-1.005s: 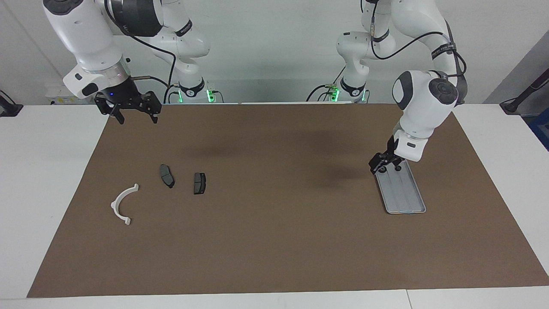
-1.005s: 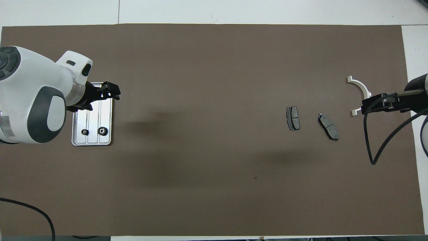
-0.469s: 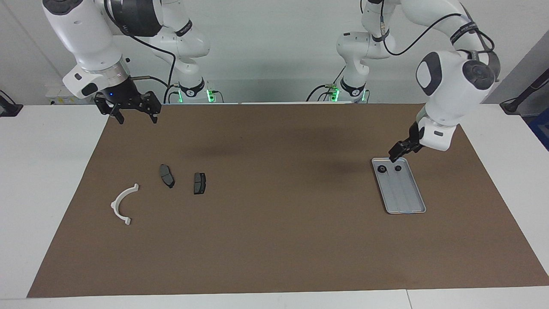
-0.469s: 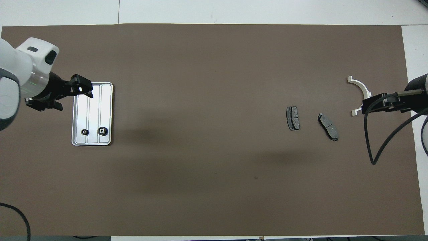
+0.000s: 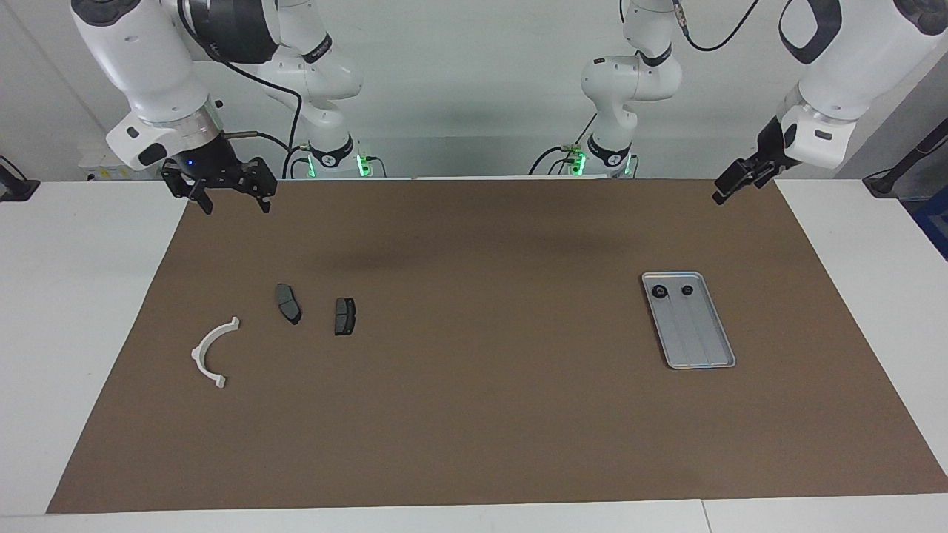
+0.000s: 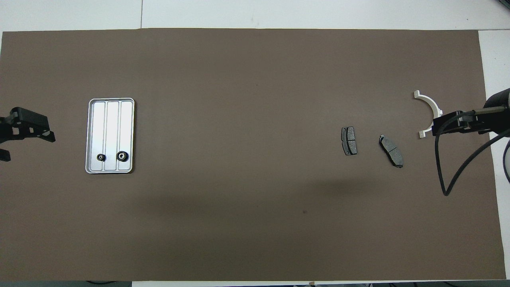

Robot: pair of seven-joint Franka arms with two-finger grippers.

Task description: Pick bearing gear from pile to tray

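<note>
Facing view
Tray (image 5: pixel 703 355): on the brown mat, toward the left arm's end of the table.
Gears (image 5: pixel 657 292): two, in the tray's end nearer the robots.
Left end effector (image 5: pixel 729 185): raised over the mat's corner, jaws wide, empty.
Right end effector (image 5: pixel 231 198): raised over the mat's edge, jaws wide, empty.

Overhead view
Brake pads (image 6: pixel 349 140): two, side by side.
White bracket (image 6: pixel 429 104): beside the pads, partly covered by the right end effector (image 6: pixel 446 123).
</note>
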